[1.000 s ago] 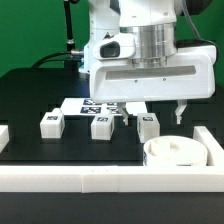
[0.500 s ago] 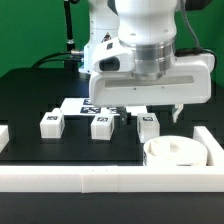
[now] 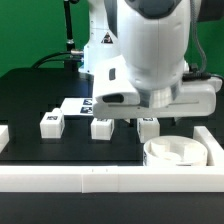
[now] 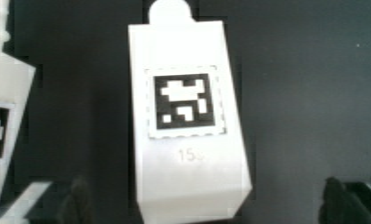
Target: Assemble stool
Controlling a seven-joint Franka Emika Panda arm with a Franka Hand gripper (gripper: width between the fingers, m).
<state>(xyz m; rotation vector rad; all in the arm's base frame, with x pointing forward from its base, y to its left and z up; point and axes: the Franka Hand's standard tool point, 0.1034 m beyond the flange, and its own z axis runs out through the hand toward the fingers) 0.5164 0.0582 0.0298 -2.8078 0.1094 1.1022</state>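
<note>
Wrist view shows the gripper (image 4: 198,200) over one leg (image 4: 185,110), jaws spread wide on either side, gripping nothing. All three legs lie loose near the seat (image 3: 176,152), none fitted, so assembly looks barely begun.

The arm (image 3: 150,45) wears a glossy white shell of bulky, rounded segments, with dark seams between them. A thin black cable (image 3: 68,35) runs behind it. Its fingers (image 4: 36,203) look dark and blurred.

Faint "15" on the white leg (image 4: 185,60)
</note>
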